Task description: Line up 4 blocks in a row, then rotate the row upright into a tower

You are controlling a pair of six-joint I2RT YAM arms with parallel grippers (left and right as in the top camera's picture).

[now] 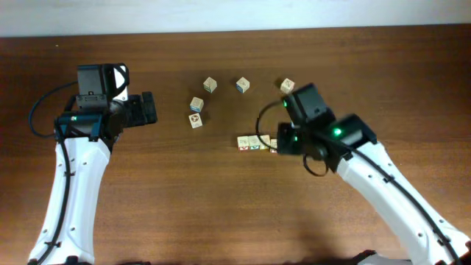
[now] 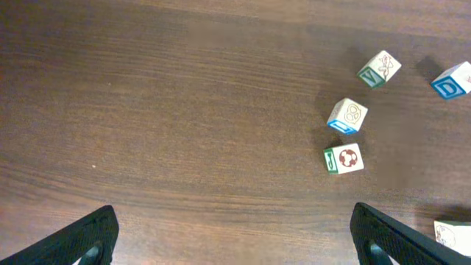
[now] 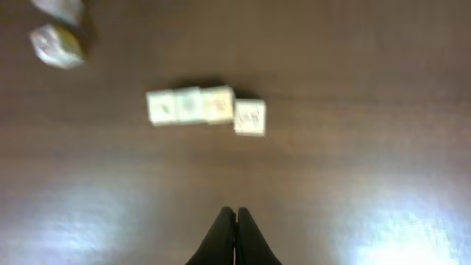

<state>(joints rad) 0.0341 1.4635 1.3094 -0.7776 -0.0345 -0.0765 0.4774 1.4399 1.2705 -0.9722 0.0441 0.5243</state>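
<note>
Take as reference the row of four blocks [image 1: 255, 143]. Record three of them flush, edge to edge, printed faces up, with red and green marks legible from overhead. Record the fourth block [image 3: 249, 118], at the right-arm end of the row, touching its neighbour but sitting slightly out of line. Cannot read any face in the right wrist view owing to blur.

Find the right gripper [image 1: 282, 140] at that same end of the row, fingers pressed fully together, holding nothing, partly masking the end cube from overhead. Cannot confirm contact between tips and cube. Judge the closed posture deliberate: a narrow tip suited to nudging or turning a cube flat on the wood rather than lifting it. Judge the offset end cube to be the piece in hand and its misalignment a sign of turning not yet squared up.

Find the left gripper [image 2: 234, 213] well off the left-arm end of the row, jaws spread wide, empty, hanging above bare table [image 2: 147, 88]. Judge it parked clear of the work.

Note a loose block [image 1: 195, 121] off the left-arm end of the row, and four more farther beyond the row, all untouched.
</note>
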